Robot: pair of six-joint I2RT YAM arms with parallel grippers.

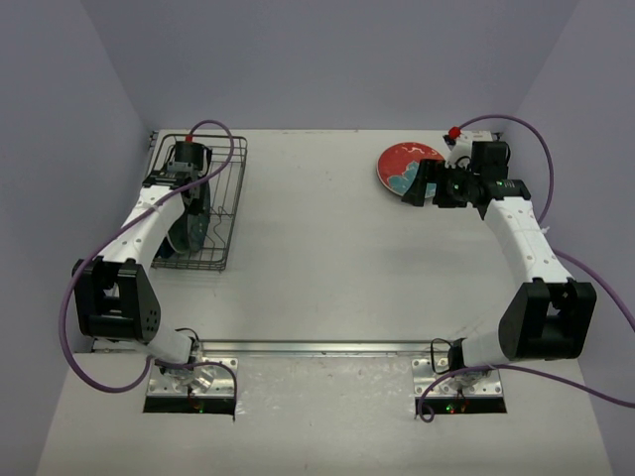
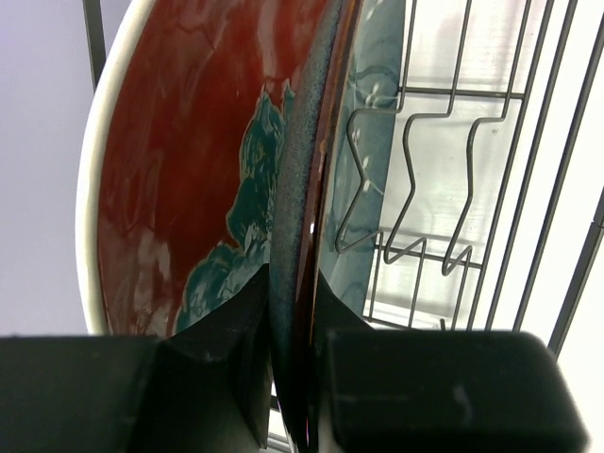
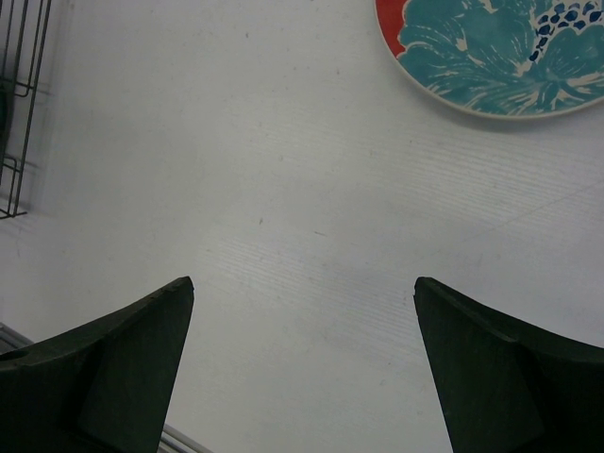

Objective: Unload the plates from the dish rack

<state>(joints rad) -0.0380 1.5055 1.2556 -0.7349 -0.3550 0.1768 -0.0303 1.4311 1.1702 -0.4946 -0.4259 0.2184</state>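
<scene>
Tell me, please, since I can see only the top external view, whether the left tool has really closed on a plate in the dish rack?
Observer: Yes. The left wrist view shows the left tool shut on the rim of a blue-grey plate, one finger on each face.
Operator: Thank you. Is the right tool holding anything?
Observer: No. Its wrist view shows the right tool open, with only table between its fingers.
Operator: And the plate beside it?
Observer: The red plate lies flat and face up beyond the fingertips, not between them.
</scene>
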